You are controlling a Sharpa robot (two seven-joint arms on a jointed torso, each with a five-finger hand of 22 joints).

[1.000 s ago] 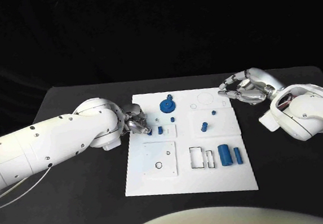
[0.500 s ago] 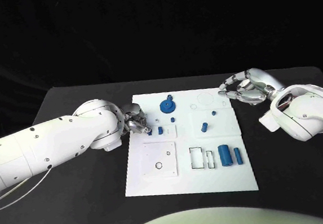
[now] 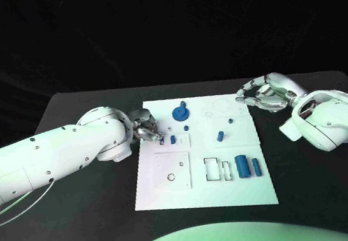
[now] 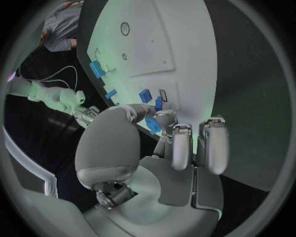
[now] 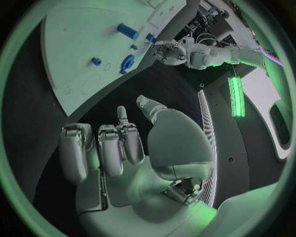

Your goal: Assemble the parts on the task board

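My left hand [image 3: 147,130] stays pinched on a small blue part [image 4: 153,125] at the task board [image 3: 194,194] edge, little changed from a second ago, insertion seemingly unfinished, while my right hand [image 3: 261,94], curled on nothing, hovers off the board's far corner.
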